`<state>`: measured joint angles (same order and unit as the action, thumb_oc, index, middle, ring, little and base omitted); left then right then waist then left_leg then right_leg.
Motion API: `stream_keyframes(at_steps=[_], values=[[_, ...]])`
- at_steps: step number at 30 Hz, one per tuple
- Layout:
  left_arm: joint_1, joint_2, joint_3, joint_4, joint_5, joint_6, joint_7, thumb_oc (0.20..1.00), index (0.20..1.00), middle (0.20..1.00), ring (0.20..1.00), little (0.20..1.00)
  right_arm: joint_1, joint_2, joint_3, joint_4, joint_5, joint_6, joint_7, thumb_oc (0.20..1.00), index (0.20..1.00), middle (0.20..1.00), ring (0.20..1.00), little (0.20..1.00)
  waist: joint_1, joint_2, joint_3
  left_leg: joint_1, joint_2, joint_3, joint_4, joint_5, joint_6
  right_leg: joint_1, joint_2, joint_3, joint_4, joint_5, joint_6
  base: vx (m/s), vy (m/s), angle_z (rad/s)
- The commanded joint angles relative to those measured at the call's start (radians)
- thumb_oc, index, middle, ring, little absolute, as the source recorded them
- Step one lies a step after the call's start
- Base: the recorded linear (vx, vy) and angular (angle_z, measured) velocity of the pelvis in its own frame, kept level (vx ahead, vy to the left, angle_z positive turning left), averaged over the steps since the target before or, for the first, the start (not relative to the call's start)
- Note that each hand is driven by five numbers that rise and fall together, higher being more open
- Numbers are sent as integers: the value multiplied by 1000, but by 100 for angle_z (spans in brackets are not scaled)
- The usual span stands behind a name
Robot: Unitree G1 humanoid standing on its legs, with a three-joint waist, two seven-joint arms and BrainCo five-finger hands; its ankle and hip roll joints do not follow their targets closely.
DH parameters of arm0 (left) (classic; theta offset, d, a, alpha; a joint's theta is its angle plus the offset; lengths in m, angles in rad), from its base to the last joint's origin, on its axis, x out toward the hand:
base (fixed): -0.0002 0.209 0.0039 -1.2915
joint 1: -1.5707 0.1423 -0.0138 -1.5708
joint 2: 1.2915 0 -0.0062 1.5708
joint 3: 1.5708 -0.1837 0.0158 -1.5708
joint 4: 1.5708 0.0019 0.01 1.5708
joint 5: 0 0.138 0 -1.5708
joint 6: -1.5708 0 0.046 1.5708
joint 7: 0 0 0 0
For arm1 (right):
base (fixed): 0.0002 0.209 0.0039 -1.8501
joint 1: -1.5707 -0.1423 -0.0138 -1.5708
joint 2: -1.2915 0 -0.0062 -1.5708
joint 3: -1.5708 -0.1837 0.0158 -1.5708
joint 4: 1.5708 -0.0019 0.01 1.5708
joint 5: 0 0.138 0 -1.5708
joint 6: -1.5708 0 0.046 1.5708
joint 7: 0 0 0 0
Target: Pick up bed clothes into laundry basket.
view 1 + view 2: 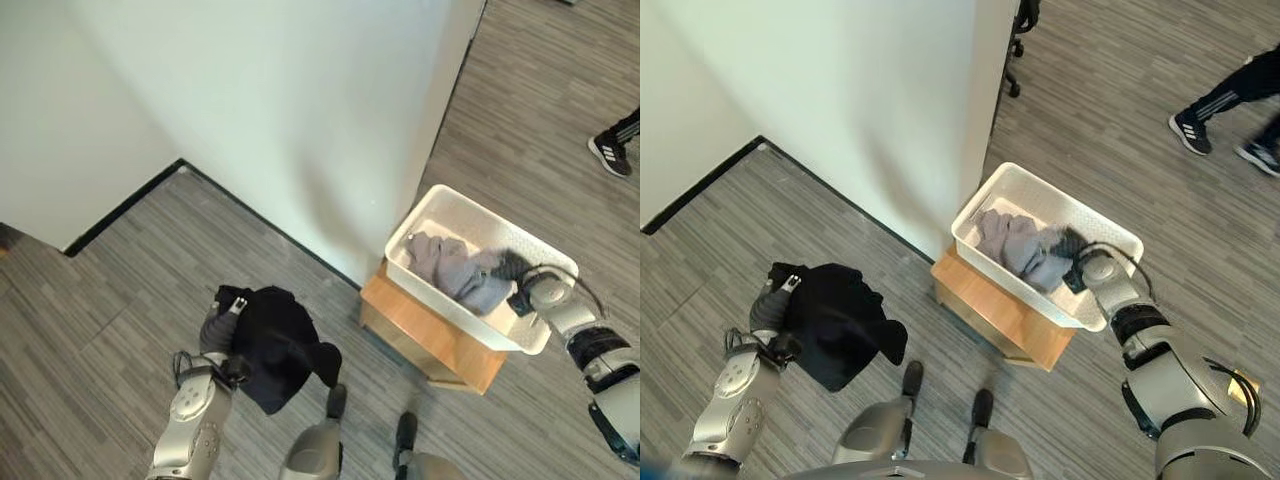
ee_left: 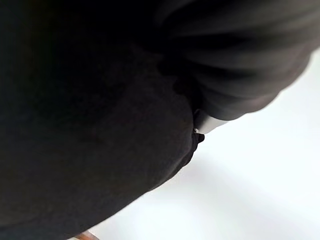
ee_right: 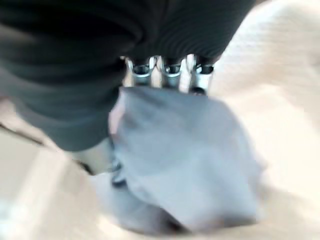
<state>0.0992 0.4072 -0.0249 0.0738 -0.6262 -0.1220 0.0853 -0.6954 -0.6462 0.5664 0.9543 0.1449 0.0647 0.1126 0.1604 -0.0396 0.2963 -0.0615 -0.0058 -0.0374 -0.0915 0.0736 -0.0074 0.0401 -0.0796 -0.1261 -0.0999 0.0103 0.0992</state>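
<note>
1 black garment in left hand, 1 grey garment in basket

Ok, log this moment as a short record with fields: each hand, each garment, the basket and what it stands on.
left hand: holds the black garment up above the floor, to the robot's left of the basket
right hand: inside the laundry basket, fingers curled round the grey garment
grey garment: lies in the basket, bunched
black garment: hangs from the left hand, not yet in the basket
laundry basket: white, on a low wooden stand by the white wall corner
bystander: a person's shoes on the floor beyond the basket
</note>
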Motion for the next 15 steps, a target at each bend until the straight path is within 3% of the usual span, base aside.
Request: stream_keyframes(at_steps=[1, 9, 12, 15], values=[[-9, 42, 8, -59, -27, -63, -16, 200, 200, 200, 200, 200, -116, -53, 13, 0, -51, -16, -25, 1000, 1000, 1000, 1000, 1000, 4, -18, -22, 24, 17, -26, 4, -23, -29, -58, -24, -25, 13, 72, 24, -8, -3, -4], [-13, 78, 31, -80, -13, -56, -24, 200, 200, 200, 200, 200, -118, -127, -29, -42, -49, -14, -46, 1000, 1000, 1000, 1000, 1000, -25, -12, -37, 42, 21, -5, 4, -33, -31, -54, -21, -5, 13, 67, 26, 6, -5, -7], [-48, 163, 17, -116, -17, -48, -62, 200, 200, 200, 200, 200, -87, -157, -64, -119, -10, -25, -59, 1000, 1000, 1000, 1000, 1000, -45, -1, -48, 52, 21, 3, 4, -35, -33, -46, -22, 2, 13, 65, 27, 8, -5, -6], [-122, 327, -36, -185, -36, -31, -134, 200, 200, 200, 200, 200, -23, -168, -107, -236, 54, -34, -56, 1000, 1000, 1000, 1000, 1000, -69, 15, -61, 68, 22, 13, 4, -38, -37, -36, -23, 10, 13, 63, 29, 6, -13, -3]])
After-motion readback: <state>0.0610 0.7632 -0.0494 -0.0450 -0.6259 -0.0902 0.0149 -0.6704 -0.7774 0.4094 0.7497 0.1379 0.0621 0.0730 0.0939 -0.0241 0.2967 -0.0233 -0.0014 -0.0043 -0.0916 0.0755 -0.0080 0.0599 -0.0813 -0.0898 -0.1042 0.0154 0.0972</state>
